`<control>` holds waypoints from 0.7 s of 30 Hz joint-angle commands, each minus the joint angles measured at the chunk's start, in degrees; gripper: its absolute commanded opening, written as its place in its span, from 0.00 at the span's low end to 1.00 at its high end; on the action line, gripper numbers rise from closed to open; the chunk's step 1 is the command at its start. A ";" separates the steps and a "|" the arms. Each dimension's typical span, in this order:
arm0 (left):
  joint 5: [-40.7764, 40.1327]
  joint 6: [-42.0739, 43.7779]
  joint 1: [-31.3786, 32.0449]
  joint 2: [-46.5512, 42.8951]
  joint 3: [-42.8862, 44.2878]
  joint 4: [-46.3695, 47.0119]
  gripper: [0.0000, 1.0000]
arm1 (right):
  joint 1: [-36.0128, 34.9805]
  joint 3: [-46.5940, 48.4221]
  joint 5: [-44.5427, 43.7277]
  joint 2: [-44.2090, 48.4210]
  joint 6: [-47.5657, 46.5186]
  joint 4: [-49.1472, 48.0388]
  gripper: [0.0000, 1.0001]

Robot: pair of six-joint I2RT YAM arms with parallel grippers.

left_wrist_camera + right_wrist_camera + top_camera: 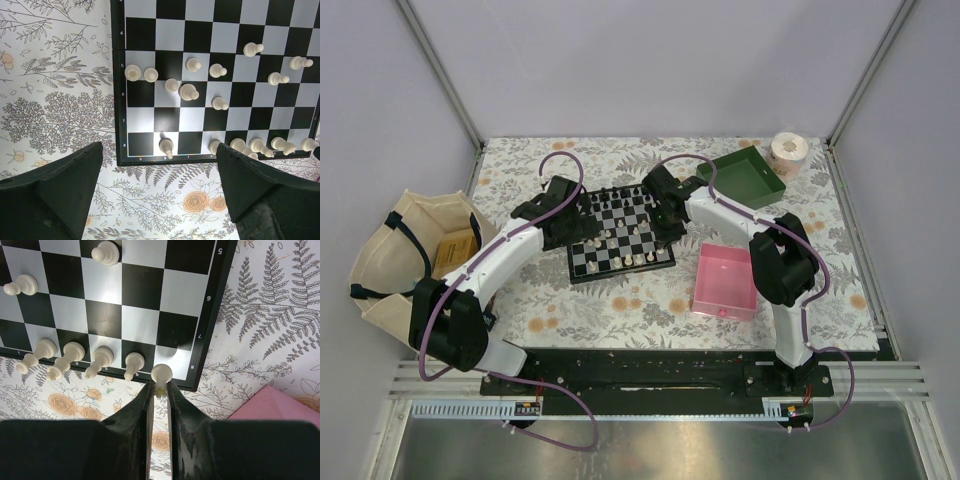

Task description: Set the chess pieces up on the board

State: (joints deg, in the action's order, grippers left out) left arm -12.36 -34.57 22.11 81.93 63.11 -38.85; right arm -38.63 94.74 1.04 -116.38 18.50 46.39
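Observation:
The chessboard (620, 232) lies mid-table with black pieces (616, 201) at its far side and cream-white pieces (632, 256) at its near side. My right gripper (159, 386) is shut on a cream-white piece (161, 375) held over the board's corner square by its right edge; in the top view this gripper (666, 222) is at the board's right side. Several white pieces (75, 356) line the row beside it. My left gripper (160, 190) is open and empty over the tablecloth just off the board's edge (150, 161); in the top view it (556, 212) is at the board's left.
A pink tray (724, 281) lies right of the board, a green tray (746, 178) at the back right with a tape roll (787, 152) beyond. A cloth bag (415, 250) sits at the left edge. Loose white pieces (189, 92) stand scattered mid-board.

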 commanded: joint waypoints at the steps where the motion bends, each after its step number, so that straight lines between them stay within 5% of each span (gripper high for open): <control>1: -0.03 -0.06 -0.40 -0.46 1.31 2.20 0.99 | -0.57 0.18 -0.25 -0.43 0.40 0.37 0.12; 21: 0.67 -0.24 -0.40 0.42 1.31 2.20 0.99 | -0.83 -0.43 -0.69 -1.66 -0.66 1.86 0.13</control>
State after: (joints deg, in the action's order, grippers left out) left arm -12.25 -34.57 21.98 82.02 63.11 -38.85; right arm -38.68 94.41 0.99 -117.30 18.41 47.48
